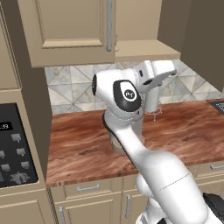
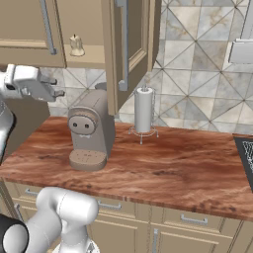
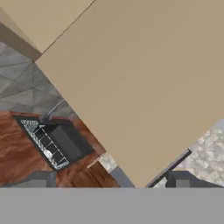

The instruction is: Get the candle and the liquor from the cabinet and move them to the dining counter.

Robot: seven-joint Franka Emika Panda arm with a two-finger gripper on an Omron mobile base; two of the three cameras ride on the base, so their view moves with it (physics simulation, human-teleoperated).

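Closest to the camera, low cream drawer fronts (image 2: pixel 192 220) with short metal handles run under the front edge of the bench (image 2: pixel 188 173), a reddish-brown wood-grain worktop backed by grey patterned tile. At the far left stands a tall oven unit with a black control panel (image 1: pixel 13 151).

Above the bench hangs the cabinet (image 2: pixel 29 29), tan with panelled doors and long vertical bar handles. Its left door is closed; its right door (image 2: pixel 129 47) is swung out toward me. Inside, on the bottom shelf, sits the candle (image 2: pixel 76 45), small, cream and lumpy, just right of the closed door's edge. I cannot see the liquor.

My hand (image 2: pixel 57 86) is raised at the left, just under the closed door and below and left of the candle, not touching it. Its two dark fingers (image 2: pixel 49 79) point right, spread wide apart with nothing between them.

Below and to the right of my hand a beige coffee machine (image 2: pixel 90 133) stands on the bench, under the open door. Right of it is a paper towel roll (image 2: pixel 144 111) upright on a wire stand. At the far right edge lies a dark corner of a sink (image 2: pixel 247 153).
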